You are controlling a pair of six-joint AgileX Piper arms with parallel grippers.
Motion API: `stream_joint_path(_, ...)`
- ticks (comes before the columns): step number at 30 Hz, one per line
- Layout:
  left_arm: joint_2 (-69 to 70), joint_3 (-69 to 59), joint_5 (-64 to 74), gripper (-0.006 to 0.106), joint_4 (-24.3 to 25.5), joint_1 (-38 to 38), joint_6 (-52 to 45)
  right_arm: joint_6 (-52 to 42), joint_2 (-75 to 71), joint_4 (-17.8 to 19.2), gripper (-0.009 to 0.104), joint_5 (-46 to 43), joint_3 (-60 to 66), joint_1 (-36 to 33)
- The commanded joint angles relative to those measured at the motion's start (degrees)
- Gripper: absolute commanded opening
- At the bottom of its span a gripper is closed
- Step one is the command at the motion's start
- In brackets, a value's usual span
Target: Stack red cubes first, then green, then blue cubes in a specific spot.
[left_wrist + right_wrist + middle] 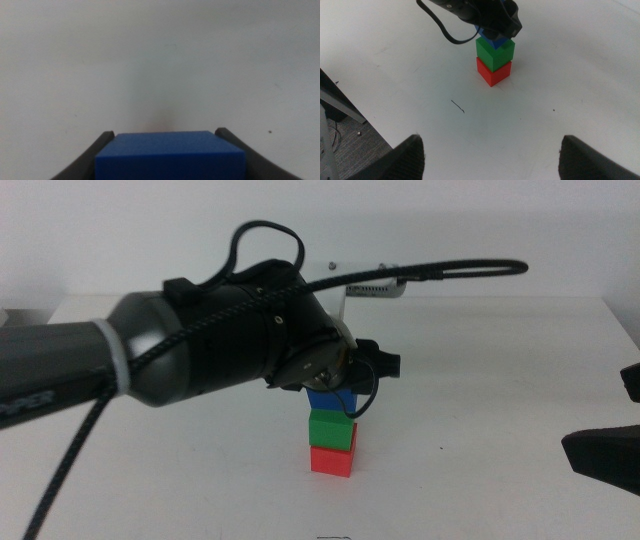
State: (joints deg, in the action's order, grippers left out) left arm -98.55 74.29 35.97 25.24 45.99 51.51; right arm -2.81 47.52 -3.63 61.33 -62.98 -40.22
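Observation:
A red cube (pixel 331 459) sits on the white table with a green cube (pixel 333 429) stacked on it. A blue cube (pixel 328 402) is held just above the green one, slightly turned. My left gripper (pixel 336 392) reaches in from the left and is shut on the blue cube (pixel 170 155), a dark jaw on each side. The right wrist view shows the same cubes: red (pixel 493 72), green (pixel 494 52), blue (pixel 498 42). My right gripper (pixel 612 420) waits open at the right edge, well away from the stack. The specific spot is hidden under the red cube.
The left arm's bulky body and its black cable (pixel 450 268) hang over the table's middle and back. A white device (pixel 372 286) is fixed to the left arm's wrist. A short dark mark (pixel 457 106) lies on the tabletop. The table edge (pixel 350 107) drops to the floor.

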Motion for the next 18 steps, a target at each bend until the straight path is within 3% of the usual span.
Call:
stream_joint_path(1, 1.8, 1.6, -2.9, -0.002, 0.8, 0.3, 0.8, -0.8, -0.3, 0.1, 0.072, -3.2, -1.3, 0.3)
stream_joint_path(18, 0.6, 1.6, -2.2, -0.002, 1.0, 0.2, 1.0, -0.8, -0.3, 0.1, 0.072, -3.2, -1.3, 0.3)
